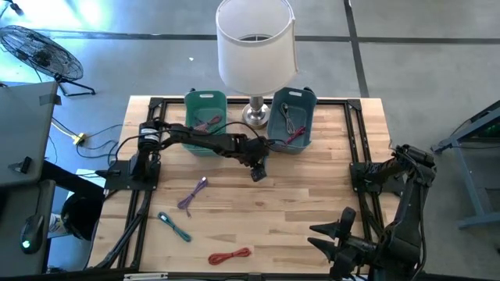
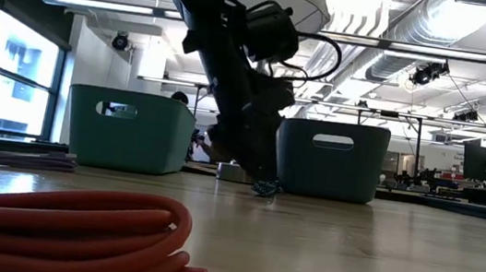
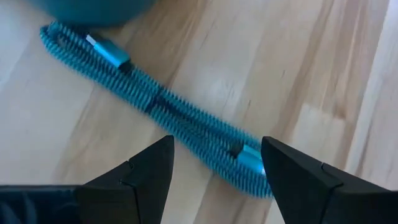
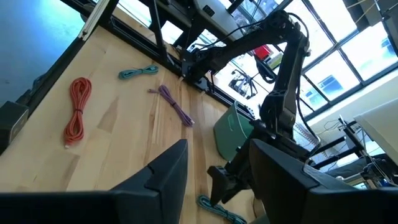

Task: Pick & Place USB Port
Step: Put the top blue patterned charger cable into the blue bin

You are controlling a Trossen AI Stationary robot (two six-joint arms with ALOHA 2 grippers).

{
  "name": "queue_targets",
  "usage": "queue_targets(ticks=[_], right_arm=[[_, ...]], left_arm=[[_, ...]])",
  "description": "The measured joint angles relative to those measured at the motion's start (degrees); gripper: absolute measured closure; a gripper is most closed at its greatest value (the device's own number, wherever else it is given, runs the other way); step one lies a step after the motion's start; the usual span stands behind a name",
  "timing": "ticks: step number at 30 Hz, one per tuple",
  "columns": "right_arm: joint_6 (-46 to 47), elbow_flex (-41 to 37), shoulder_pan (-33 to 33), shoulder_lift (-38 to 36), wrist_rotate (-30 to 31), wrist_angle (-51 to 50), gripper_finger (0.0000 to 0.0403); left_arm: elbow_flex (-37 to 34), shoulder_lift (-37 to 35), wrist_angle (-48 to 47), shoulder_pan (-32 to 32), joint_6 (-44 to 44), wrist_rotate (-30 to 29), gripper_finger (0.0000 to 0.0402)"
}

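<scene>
Left gripper hangs low over the light wooden table, just in front of the white-shaded lamp that stands between the two bins. Its jaws stand apart, nothing between them.

Task's thing: a teal braided USB cable, bundled, lies flat on the wood directly below the left gripper. In the left wrist view the bundle runs slantwise across the gap between the two dark fingers; one end of it reaches toward the finger on the far side of the gap. Fingertips look close to the cable, but contact cannot be told. Low view shows the same bundle as a small teal clump at the foot of the arm, in front of the lamp base.

Green plastic bin to one side of the lamp, blue-grey plastic bin to the other, each with cables inside.

Farther from the lamp, toward the near edge of the table: purple cable, a second teal cable, red coiled cable.

Right gripper waits well away from the lamp at the table's near right corner, jaws spread, empty
</scene>
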Motion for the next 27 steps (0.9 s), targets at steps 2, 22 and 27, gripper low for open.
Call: queue_targets(ticks=[2, 22, 27], right_arm=[[0.0, 0.0, 0.1, 0.0, 0.0, 0.0, 0.0238], [1.3, 0.0, 0.2, 0.0, -0.4, 0.5, 0.0238], [1.3, 0.0, 0.2, 0.0, -0.6, 1.1, 0.0238]], left_arm=[[0.0, 0.7, 0.1, 0.0, 0.0, 0.0, 0.0164], [0.3, 3.0, -1.8, 0.0, 5.4, 3.2, 0.0383], [0.3, 2.6, -6.1, -1.1, 5.2, 3.1, 0.0394]])
